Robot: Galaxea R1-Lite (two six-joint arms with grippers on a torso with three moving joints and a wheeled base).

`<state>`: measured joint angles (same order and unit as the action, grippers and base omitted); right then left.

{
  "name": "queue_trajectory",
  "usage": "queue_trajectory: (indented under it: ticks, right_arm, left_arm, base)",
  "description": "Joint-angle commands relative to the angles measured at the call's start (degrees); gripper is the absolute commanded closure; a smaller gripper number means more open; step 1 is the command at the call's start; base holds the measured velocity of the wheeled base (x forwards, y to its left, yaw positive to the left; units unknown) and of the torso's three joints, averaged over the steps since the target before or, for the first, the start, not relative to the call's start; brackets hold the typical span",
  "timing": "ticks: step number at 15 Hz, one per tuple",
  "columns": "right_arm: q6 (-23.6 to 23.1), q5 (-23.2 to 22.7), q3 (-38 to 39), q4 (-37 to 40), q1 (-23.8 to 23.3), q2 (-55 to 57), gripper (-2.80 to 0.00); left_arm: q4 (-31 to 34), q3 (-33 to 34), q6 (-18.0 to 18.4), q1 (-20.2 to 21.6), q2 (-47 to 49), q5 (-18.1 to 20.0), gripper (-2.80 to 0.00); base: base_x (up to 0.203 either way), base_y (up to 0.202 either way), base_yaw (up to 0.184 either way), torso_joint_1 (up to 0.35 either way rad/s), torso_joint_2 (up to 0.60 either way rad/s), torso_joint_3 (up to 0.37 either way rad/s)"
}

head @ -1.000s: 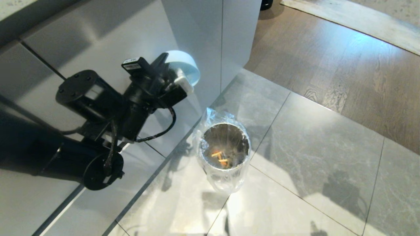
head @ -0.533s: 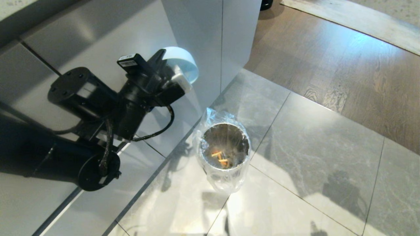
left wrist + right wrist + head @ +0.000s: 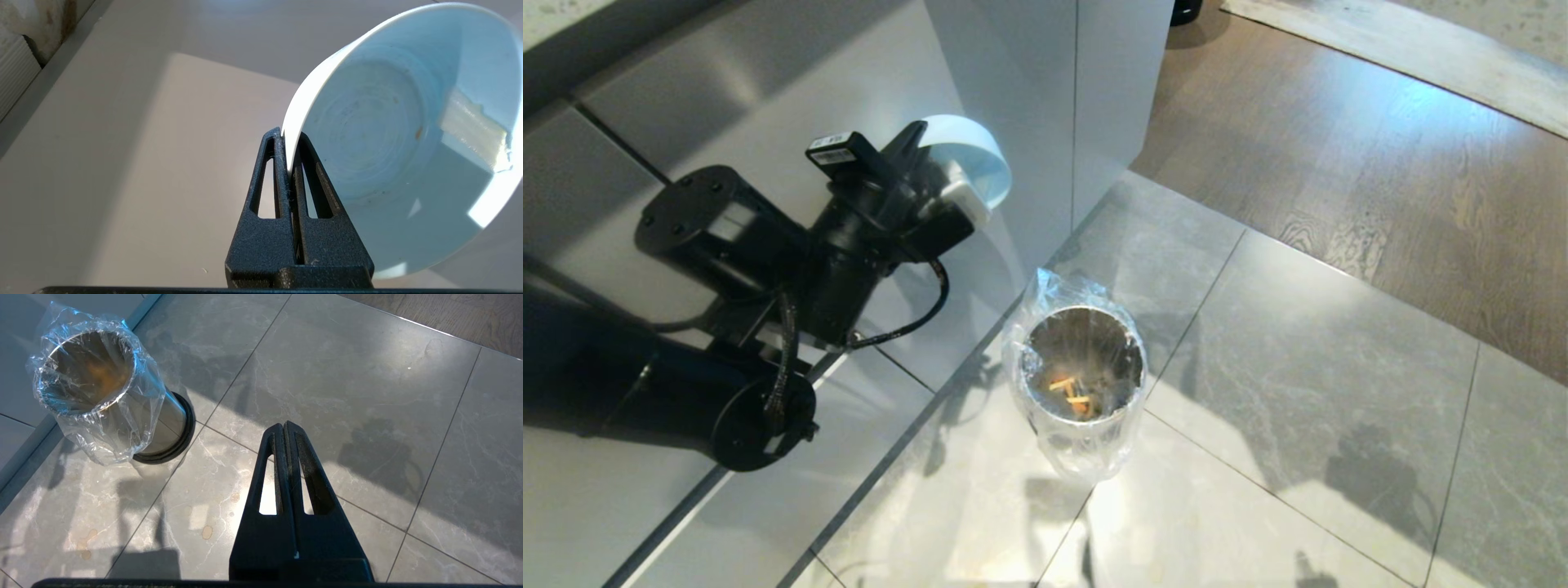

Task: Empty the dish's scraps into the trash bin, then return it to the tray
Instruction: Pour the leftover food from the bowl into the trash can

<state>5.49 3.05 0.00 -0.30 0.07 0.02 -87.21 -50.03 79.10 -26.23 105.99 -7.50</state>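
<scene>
The right gripper [image 3: 284, 428] hung over the grey floor tiles [image 3: 367, 396], its fingers [image 3: 300, 465] pressed together on nothing, with the bin [image 3: 106, 396] standing nearby on the same tiles; this arm did not show in the head view. On the floor in front of the robot, the bin [image 3: 1083, 384] stood upright on its black base [image 3: 179, 437], just beside the foot of the pale cabinet [image 3: 792, 98], a crinkled clear liner [image 3: 1058, 290] folded over its shiny rim. At the bottom of the bin lay the scraps [image 3: 1072, 392], a few short yellow and orange sticks. Higher up and to the left of the bin, the left arm [image 3: 743, 286] reached in front of the cabinet face, well above the floor. The left gripper [image 3: 289, 157] pinched the rim of the dish [image 3: 408, 134] between its two black fingers [image 3: 310, 179], one inside the wall and one outside. The dish [image 3: 976, 159] was tipped on edge, its hollow turned sideways; the glossy pale blue inside held no sticks, only faint specks, a small orange mark and a pale patch on the wall. Beyond the tiles, at the far right, the floor changed to dark wood boards [image 3: 1380, 163]. The tray was in none of the views.
</scene>
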Motion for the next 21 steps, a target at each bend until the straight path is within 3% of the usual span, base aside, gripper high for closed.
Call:
queue_trajectory:
  ticks: [1,17,21]
  right_arm:
    - [0.05,0.03,-0.07,-0.05,0.01,-0.02,0.0]
    - [-0.02,0.03,0.0,-0.05,0.01,-0.02,0.0]
    - [0.05,0.03,0.0,-0.05,0.01,-0.02,0.0]
  left_arm:
    - [-2.74,0.02,0.44,1.17,0.53,-0.21,0.0]
    - [-2.74,3.98,0.81,-4.22,3.0,-0.24,0.0]
    - [-2.74,3.78,1.63,-8.52,3.4,-0.33,0.0]
  base:
    - [0.0,0.0,0.0,0.0,0.0,0.0]
    - [0.0,0.0,0.0,0.0,0.0,0.0]
    - [0.0,0.0,0.0,0.0,0.0,0.0]
